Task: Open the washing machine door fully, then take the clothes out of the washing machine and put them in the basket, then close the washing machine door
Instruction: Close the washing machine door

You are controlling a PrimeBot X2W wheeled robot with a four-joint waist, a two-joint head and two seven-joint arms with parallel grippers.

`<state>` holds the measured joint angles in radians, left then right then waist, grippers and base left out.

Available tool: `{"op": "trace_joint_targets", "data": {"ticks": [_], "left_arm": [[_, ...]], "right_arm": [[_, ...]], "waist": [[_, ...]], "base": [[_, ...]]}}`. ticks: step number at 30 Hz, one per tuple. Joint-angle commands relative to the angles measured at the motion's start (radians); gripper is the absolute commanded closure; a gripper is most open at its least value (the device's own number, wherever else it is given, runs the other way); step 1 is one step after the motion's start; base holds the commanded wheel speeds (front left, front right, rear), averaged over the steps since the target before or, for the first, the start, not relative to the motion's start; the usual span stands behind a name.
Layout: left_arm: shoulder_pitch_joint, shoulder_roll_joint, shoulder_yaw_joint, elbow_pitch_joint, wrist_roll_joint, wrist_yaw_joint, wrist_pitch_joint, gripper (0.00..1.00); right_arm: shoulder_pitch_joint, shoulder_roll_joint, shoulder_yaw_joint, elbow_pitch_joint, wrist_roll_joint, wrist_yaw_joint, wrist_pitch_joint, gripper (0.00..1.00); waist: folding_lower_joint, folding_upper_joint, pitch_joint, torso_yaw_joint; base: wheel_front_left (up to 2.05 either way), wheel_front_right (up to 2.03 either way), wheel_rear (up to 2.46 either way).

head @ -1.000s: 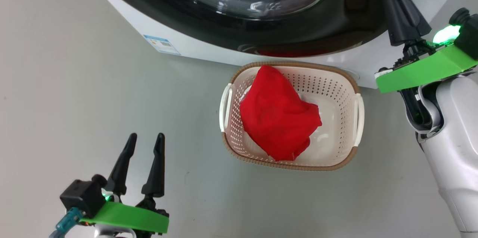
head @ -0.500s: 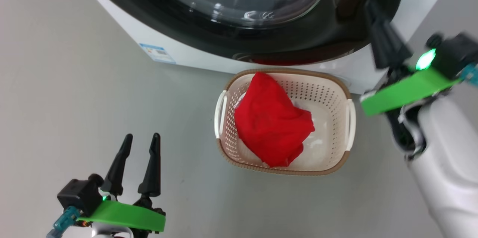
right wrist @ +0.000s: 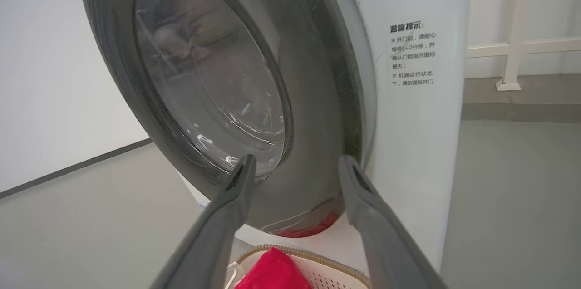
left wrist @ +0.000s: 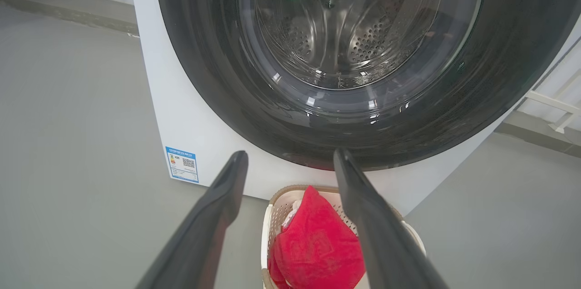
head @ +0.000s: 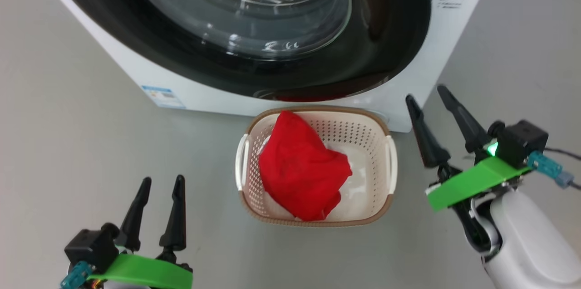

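Washing machine door is closed, in front of both grippers — clothes lie in basket btw. left gripper and right gripper, both w/ fingers apart, empty.

We see a door with a glossy black rim and clear glass on a smooth white washer. The basket is cream perforated plastic with a brown woven-look rim; the clothes are matt red cloth. The floor is matt grey.

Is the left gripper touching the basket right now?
Apart. The head view shows a stretch of grey floor between the open left gripper, at lower left, and the basket.
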<state>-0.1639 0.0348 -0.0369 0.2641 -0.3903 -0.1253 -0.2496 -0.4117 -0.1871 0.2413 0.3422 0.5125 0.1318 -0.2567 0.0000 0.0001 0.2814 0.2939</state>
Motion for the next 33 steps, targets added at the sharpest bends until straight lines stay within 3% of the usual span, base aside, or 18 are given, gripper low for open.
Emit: {"op": "trace_joint_targets", "data": {"ticks": [1,33], "left_arm": [[0.018,0.015,0.043,-0.022,0.014,-0.005,-0.012,0.0],[0.143,0.034,0.066,-0.084,0.048,-0.005,-0.012,0.0]], "right_arm": [[0.033,0.008,0.015,-0.031,0.012,-0.001,-0.005,0.0],[0.362,0.031,-0.114,-0.08,-0.003,-0.001,-0.005,0.0]], "waist": [[0.0,-0.0001,-0.038,-0.036],[0.0,-0.0001,-0.197,-0.2]], "base": [[0.0,0.0,0.0],[0.0,0.0,0.0]]}}
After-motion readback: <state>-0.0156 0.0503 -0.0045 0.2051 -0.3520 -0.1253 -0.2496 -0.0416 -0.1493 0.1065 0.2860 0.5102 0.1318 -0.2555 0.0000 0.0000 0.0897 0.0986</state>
